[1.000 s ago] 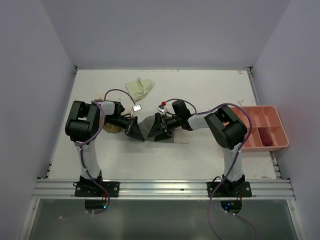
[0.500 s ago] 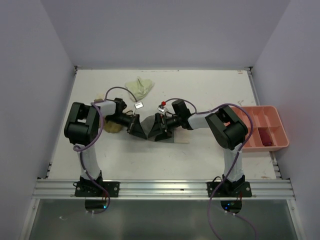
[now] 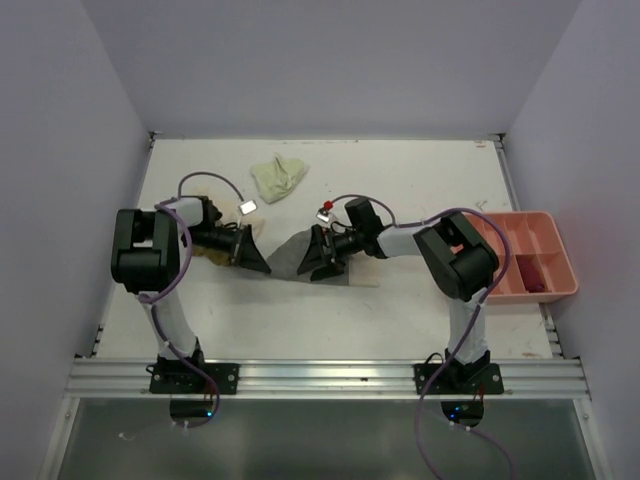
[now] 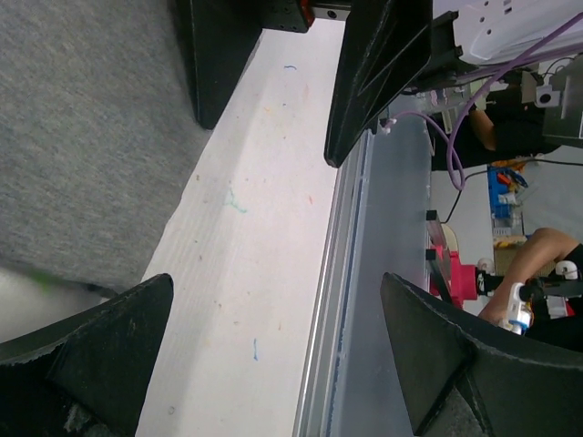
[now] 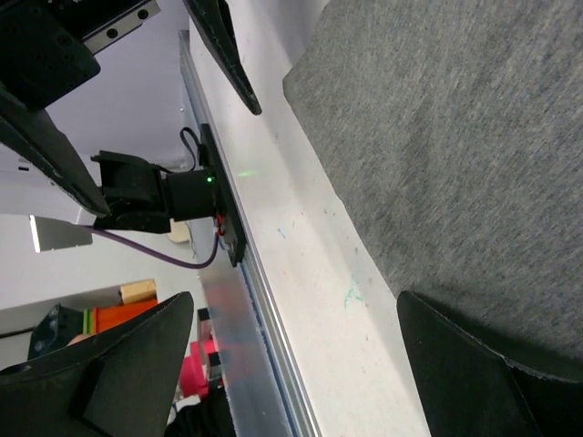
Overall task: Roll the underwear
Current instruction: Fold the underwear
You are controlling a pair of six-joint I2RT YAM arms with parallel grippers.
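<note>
The grey underwear (image 3: pixel 289 254) lies flat mid-table between my two grippers. It also shows in the left wrist view (image 4: pixel 82 137) and the right wrist view (image 5: pixel 455 155). My left gripper (image 3: pixel 255 257) (image 4: pixel 273 350) is open and empty, just left of the cloth's edge. My right gripper (image 3: pixel 308 258) (image 5: pixel 301 364) is open and empty, low over the cloth's right part. A pale yellow-green garment (image 3: pixel 278 177) lies further back. An olive-tan garment (image 3: pixel 214 258) shows under the left arm. A cream strip (image 3: pixel 362 283) shows under the right arm.
A salmon-pink compartment tray (image 3: pixel 545 232) sits at the right edge with a dark red garment (image 3: pixel 540 286) in it. The metal rail (image 3: pixel 320 375) runs along the near edge. Grey walls close the table on three sides.
My left arm has drawn back to the left, and its gripper has come off the grey cloth. The right arm has barely moved. The cloth's left edge now lies uncovered.
</note>
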